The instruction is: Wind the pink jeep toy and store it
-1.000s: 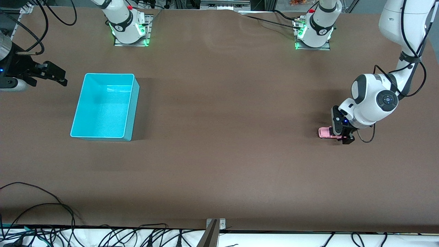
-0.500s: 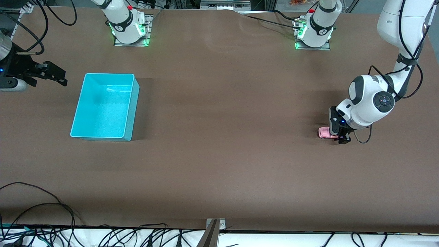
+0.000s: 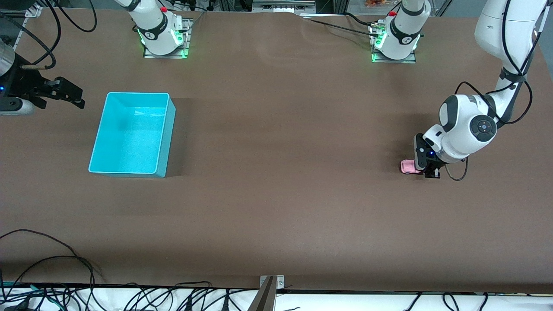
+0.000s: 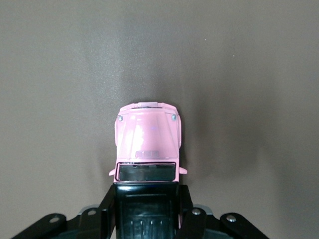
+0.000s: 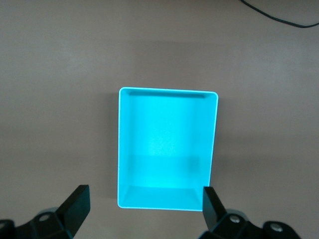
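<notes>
The pink jeep toy (image 3: 406,166) stands on its wheels on the brown table toward the left arm's end. My left gripper (image 3: 425,171) is down at its rear half. In the left wrist view the pink hood (image 4: 147,137) sticks out ahead of the left gripper (image 4: 146,193), whose fingers (image 4: 108,199) press against both sides of the black roof. My right gripper (image 3: 78,97) hangs open by the right arm's end of the table, beside the turquoise bin (image 3: 129,138). In the right wrist view the right gripper (image 5: 144,198) has nothing between its fingers and looks down on the bin (image 5: 167,144).
The turquoise bin holds nothing. Both arm bases (image 3: 162,39) stand at the table's edge farthest from the front camera. Loose cables (image 3: 52,268) lie along the nearest edge, and a metal bracket (image 3: 268,293) juts up there.
My left gripper has closed from open onto the jeep's sides and shifted slightly toward the toy. The jeep stays in place. The right arm has not moved.
</notes>
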